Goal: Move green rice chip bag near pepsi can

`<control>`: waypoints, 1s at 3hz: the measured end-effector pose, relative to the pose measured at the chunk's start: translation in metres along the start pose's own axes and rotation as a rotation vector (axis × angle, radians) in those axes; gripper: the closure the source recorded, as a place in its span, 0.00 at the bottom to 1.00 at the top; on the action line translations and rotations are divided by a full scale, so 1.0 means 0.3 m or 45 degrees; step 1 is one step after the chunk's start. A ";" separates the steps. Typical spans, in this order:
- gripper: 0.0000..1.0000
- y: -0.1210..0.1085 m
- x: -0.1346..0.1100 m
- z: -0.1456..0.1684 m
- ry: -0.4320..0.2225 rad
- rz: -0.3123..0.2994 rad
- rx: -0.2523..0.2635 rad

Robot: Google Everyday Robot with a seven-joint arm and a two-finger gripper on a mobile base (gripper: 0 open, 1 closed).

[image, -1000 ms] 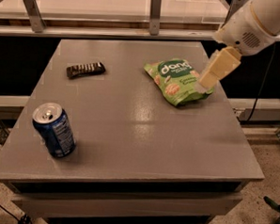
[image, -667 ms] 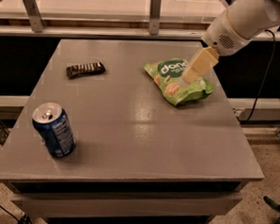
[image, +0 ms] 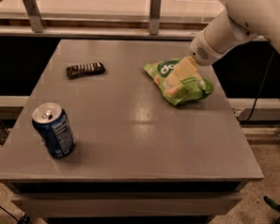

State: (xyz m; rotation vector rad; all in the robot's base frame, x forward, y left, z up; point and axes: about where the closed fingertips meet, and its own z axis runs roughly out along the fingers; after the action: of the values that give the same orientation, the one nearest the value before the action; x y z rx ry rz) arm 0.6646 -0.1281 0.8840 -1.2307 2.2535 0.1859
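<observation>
arm [image: 258, 16]: white, smooth, thick
wrist [image: 208, 42]: rounded white cap w/ dotted grille
gripper [image: 174, 81]: pale yellow, flat; on green rice chip bag [image: 194, 90]

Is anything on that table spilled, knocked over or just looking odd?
Nothing stands out. The pepsi can stands upright at the front left. The green rice chip bag lies crinkled at the back right, nothing spilled around it, with the claw right over it. A dark bar lies at the back left.
</observation>
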 end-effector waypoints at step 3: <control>0.41 0.066 0.037 0.154 0.091 0.092 -0.103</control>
State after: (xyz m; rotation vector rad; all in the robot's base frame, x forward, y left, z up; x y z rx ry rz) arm 0.6626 -0.1078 0.8367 -1.2162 2.3747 0.2669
